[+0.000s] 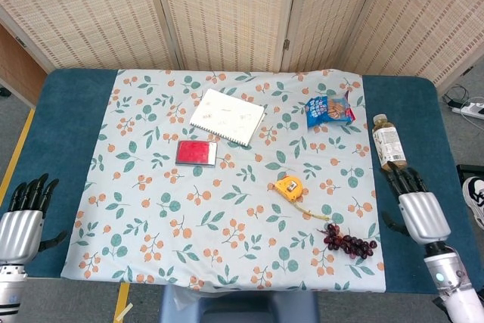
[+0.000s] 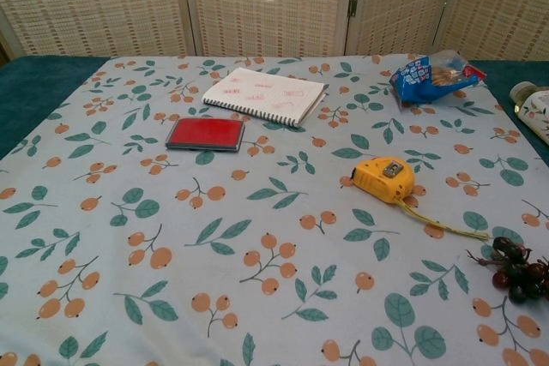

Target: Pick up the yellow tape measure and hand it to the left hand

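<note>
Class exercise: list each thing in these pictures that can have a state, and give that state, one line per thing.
yellow tape measure: lying on the cloth, some tape pulled out, unheld.
notebook: closed, flat.
red case: closed, flat.
bottle: lying on its side, capped.
snack bag: lying flat.
left hand: open, empty.
right hand: open, empty.

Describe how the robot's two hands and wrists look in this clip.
Both the left hand and the right hand have black fingers on a ribbed, silver metallic palm shell. Below the right hand, a white cylindrical wrist carries a small green light. The chest view shows neither hand.
</note>
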You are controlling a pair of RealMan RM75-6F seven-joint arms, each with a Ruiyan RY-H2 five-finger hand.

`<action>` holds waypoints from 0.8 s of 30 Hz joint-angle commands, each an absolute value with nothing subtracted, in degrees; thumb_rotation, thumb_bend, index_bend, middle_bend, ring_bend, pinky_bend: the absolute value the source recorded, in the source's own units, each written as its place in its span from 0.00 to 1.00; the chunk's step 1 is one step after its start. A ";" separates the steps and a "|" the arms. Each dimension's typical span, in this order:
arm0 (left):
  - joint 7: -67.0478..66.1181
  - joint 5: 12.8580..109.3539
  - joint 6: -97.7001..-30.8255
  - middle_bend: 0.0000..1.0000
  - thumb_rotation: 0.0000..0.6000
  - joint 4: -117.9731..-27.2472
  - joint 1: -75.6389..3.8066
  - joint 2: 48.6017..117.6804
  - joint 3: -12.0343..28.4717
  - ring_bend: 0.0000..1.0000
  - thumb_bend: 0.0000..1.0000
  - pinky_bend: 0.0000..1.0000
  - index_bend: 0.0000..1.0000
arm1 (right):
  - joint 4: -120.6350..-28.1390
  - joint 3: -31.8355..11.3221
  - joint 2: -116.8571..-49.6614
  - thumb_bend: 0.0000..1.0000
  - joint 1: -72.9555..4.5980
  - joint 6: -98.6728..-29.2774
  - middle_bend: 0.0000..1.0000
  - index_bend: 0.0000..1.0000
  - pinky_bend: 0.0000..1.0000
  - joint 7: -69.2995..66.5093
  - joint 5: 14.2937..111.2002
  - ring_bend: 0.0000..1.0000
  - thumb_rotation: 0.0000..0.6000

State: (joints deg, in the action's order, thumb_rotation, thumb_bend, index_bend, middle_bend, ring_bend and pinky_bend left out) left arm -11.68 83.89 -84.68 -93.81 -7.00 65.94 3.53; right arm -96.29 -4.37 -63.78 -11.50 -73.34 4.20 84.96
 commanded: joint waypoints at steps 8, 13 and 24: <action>-11.79 84.55 -85.84 0.00 1.00 -94.24 -6.14 65.74 2.96 0.00 0.17 0.00 0.00 | -98.51 -7.57 -68.70 0.38 -21.97 -60.61 0.00 0.00 0.00 9.94 80.87 0.08 1.00; -11.63 84.96 -85.94 0.00 1.00 -94.26 -6.09 65.65 2.83 0.00 0.17 0.00 0.00 | -97.72 -9.13 -73.45 0.37 -26.79 -55.50 0.00 0.00 0.00 13.14 76.87 0.06 1.00; -10.65 84.54 -84.76 0.00 1.00 -93.61 -6.51 65.58 2.92 0.00 0.17 0.00 0.00 | -91.42 -11.17 -85.71 0.18 -33.75 -52.45 0.00 0.00 0.00 21.97 64.81 0.00 1.00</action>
